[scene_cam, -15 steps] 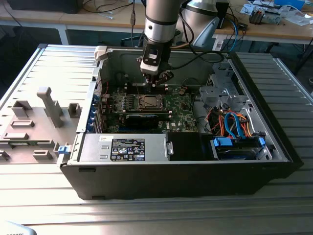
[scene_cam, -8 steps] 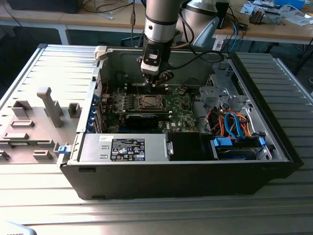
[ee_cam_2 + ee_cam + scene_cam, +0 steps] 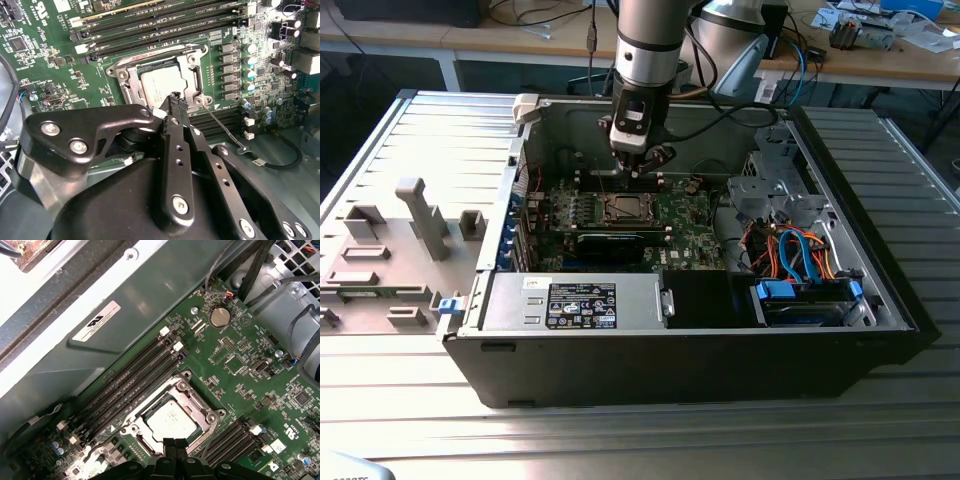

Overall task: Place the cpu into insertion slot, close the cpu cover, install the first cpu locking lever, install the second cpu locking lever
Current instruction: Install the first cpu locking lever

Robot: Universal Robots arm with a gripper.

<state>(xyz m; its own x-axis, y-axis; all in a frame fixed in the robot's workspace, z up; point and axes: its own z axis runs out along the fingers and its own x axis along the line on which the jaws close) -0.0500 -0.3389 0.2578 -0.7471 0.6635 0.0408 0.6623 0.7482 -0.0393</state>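
cpu (image 3: 170, 421) under cpu cover (image 3: 199, 401); claw (image 3: 175, 443) pinched closed @ cover edge.

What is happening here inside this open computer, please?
A robot arm reaches down into the open computer case. Its gripper, fingers together, hangs just above the edge of the insertion slot on the green board. The cpu sits in the slot, and the cpu cover appears to lie flat around it. In the second wrist view a thin locking lever sticks out sideways from the socket, apparently not latched yet.
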